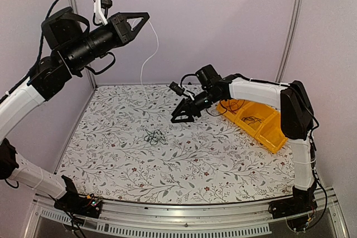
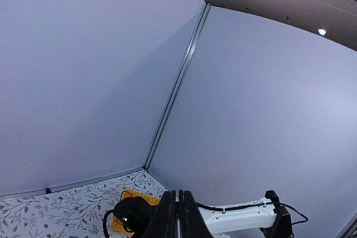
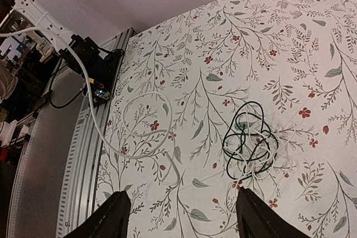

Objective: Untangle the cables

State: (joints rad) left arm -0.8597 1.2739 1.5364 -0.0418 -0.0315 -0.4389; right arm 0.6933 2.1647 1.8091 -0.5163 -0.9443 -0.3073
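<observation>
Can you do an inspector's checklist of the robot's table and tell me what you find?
Surface: flowery tablecloth, lying flat.
Job's things: a white cable hangs from the left tool, and its lower part loops on the cloth. A black and whitish tangle lies beside that loop.
Clutter: yellow bin at the right, with thin wires inside.
Grippers: left tool raised high, shut on the white cable. Right tool open, above the cloth near the tangle, holding nothing.
Cables: thick black arm cables loop along the left arm.
Surroundings: plain pale walls.
</observation>
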